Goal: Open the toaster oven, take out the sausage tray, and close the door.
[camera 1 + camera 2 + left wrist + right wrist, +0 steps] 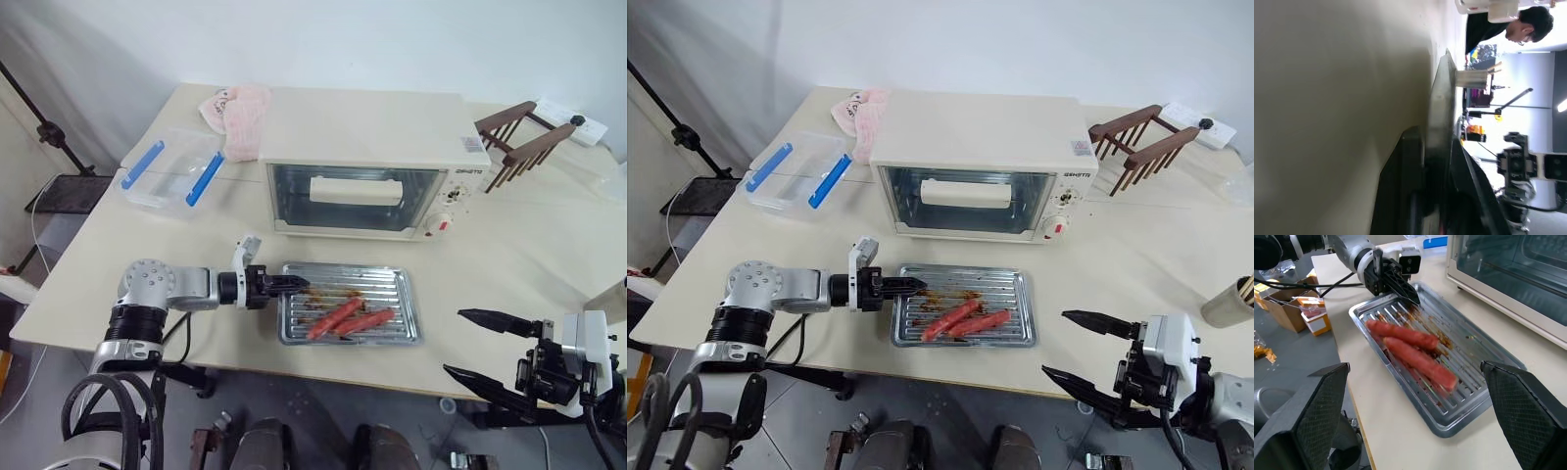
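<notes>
Now the left gripper (294,285) pinches the sausage tray's (392,328) rim (2 sausages (350,318) aboard); right gripper (482,345) jaws gape, toaster oven (364,157) shut.

Bright even light, soft shadows, sausages perhaps motion-blurred

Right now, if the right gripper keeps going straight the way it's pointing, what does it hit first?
Most likely the sausage tray: the right gripper, open, points across the table edge toward it, with bare table between. Depth is hard to judge, so it might pass just over the rim.
</notes>
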Controlling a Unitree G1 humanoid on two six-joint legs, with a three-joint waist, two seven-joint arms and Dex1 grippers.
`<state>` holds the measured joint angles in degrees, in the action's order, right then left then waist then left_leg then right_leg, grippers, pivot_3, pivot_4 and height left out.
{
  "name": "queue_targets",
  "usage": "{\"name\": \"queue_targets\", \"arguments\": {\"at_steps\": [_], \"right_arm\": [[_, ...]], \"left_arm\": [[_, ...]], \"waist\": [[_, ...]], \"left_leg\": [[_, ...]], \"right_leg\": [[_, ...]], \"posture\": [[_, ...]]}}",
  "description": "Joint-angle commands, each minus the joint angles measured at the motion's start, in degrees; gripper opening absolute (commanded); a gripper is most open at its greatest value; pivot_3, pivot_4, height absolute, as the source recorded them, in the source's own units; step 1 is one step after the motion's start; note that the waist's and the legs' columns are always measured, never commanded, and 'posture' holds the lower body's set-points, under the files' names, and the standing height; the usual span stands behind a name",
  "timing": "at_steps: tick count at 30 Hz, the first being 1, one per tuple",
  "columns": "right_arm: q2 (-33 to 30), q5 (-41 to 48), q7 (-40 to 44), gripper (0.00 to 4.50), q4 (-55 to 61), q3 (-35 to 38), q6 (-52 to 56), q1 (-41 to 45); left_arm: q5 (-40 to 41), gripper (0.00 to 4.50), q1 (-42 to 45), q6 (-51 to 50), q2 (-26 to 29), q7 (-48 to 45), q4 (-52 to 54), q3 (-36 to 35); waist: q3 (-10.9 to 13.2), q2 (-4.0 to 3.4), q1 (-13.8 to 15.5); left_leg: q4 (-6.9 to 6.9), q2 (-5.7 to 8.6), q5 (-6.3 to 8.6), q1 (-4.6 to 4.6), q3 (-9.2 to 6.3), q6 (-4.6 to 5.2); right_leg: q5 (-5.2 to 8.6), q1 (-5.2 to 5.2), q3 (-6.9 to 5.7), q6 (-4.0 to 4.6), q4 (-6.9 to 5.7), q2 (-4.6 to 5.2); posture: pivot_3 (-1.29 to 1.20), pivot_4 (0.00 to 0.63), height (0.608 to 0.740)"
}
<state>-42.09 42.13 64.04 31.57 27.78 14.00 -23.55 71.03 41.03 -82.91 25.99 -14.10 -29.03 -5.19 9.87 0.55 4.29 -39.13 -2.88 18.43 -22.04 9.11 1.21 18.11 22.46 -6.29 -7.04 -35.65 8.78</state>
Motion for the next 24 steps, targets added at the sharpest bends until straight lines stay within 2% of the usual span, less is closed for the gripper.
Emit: {"name": "queue_targets", "arguments": {"at_steps": [1, 5, 8, 11, 17, 24], "right_arm": [[-0.5, 1.5, -0.4, 4.50, 2.4, 0.1, 0.6, 0.7], [-0.8, 1.0, -0.2, 4.50, 1.6, -1.0, 0.9, 2.0], [-0.9, 0.6, 0.5, 4.50, 0.7, -2.3, 1.1, 3.4], [-1.0, -0.2, 1.3, 4.50, -0.9, -3.7, 0.7, 4.7], [-1.1, -1.7, 2.8, 4.50, -3.8, -5.4, -0.6, 7.1], [-0.5, -2.3, 4.4, 4.50, -6.8, -5.8, -2.6, 9.4]], "left_arm": [[-4.0, 1.68, 0.6, 1.0, -0.9, -3.3, 1.6, -0.7], [-6.5, 2.78, -1.4, 1.7, 0.7, -7.4, 7.2, -1.8], [-8.6, 3.65, -4.8, 4.0, 4.2, -11.6, 13.2, -2.6], [-13.4, 4.48, -10.3, 11.3, 9.9, -18.0, 20.6, -2.1], [-27.4, 4.48, -21.3, 35.2, 19.5, -33.7, 26.6, -1.3], [-38.3, 4.48, -34.3, 67.6, 20.9, -44.3, 30.5, -11.4]], "waist": [[0.0, 0.04, -0.1], [0.1, 0.12, -0.7], [0.1, 0.17, -1.6], [0.1, 0.18, -3.0], [0.1, 0.14, -3.6], [0.2, 0.14, -3.2]], "left_leg": [[0.00, 0.00, 0.00, -0.02, -0.01, 0.01], [0.00, -0.03, -0.01, -0.12, -0.04, 0.01], [0.02, -0.10, -0.02, -0.12, -0.04, 0.00], [0.03, -0.22, -0.06, -0.11, -0.03, -0.08], [0.12, -0.40, -0.03, -0.07, 0.07, -0.22], [0.18, -0.79, 0.18, -0.19, 0.31, -0.22]], "right_leg": [[-0.01, 0.01, -0.01, -0.01, 0.00, 0.00], [-0.01, 0.08, -0.08, -0.03, 0.01, -0.05], [-0.02, 0.09, -0.08, -0.03, 0.01, -0.11], [-0.01, 0.13, -0.09, -0.03, -0.03, -0.19], [0.04, 0.24, -0.07, 0.08, -0.04, -0.26], [0.07, 0.51, -0.06, 0.14, 0.05, -0.25]], "posture": [[0.00, 0.150, 0.740], [0.00, 0.150, 0.740], [0.00, 0.150, 0.740], [0.00, 0.150, 0.740], [0.00, 0.150, 0.740], [0.00, 0.150, 0.740]]}}
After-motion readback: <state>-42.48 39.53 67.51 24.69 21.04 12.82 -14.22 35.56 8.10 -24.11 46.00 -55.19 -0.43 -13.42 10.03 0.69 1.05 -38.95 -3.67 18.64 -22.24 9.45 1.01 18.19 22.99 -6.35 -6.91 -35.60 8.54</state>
